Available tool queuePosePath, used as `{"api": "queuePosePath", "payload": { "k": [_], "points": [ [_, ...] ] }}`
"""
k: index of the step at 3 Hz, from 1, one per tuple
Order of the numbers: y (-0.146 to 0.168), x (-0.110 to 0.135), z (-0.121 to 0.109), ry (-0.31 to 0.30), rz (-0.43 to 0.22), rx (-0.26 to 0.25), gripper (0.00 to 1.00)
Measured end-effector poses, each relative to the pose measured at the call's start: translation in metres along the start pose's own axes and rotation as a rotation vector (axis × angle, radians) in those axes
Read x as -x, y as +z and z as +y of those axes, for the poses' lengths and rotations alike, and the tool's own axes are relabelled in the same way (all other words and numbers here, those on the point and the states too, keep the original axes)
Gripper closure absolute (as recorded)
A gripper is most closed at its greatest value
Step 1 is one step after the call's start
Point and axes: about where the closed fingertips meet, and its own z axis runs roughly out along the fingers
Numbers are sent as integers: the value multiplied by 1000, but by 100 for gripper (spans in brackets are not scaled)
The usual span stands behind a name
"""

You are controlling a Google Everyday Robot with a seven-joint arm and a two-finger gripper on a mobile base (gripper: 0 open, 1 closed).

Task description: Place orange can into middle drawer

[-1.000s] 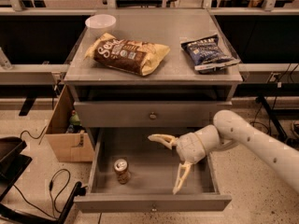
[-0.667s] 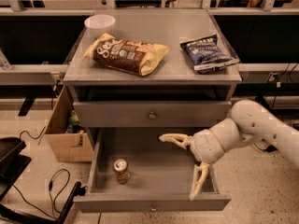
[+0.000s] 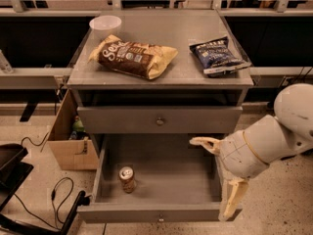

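**Can in the open drawer, gripper empty off to the side**

The orange can [image 3: 127,178] stands upright on the floor of the middle drawer [image 3: 122,213], which is pulled well out. The can sits toward 7 o'clock in the tray, near the left wall and the front panel. The gripper [image 3: 209,178] hangs at the can's 3 o'clock, over the drawer's right edge and well apart from the can. Its two pale fingers [image 3: 205,143] are spread wide and hold nothing. The top drawer [image 3: 160,121] above is closed. On the cabinet top lie a brown chip bag [image 3: 133,58] at 9 o'clock, a blue chip bag [image 3: 217,57] at 3 o'clock, and a white bowl [image 3: 105,23] at 11 o'clock.
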Motion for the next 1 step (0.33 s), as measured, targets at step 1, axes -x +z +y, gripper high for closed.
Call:
{"api": "queuePosePath", "payload": {
  "k": [1],
  "points": [
    [-9,12,-1,-20,21,-13,0]
  ]
}}
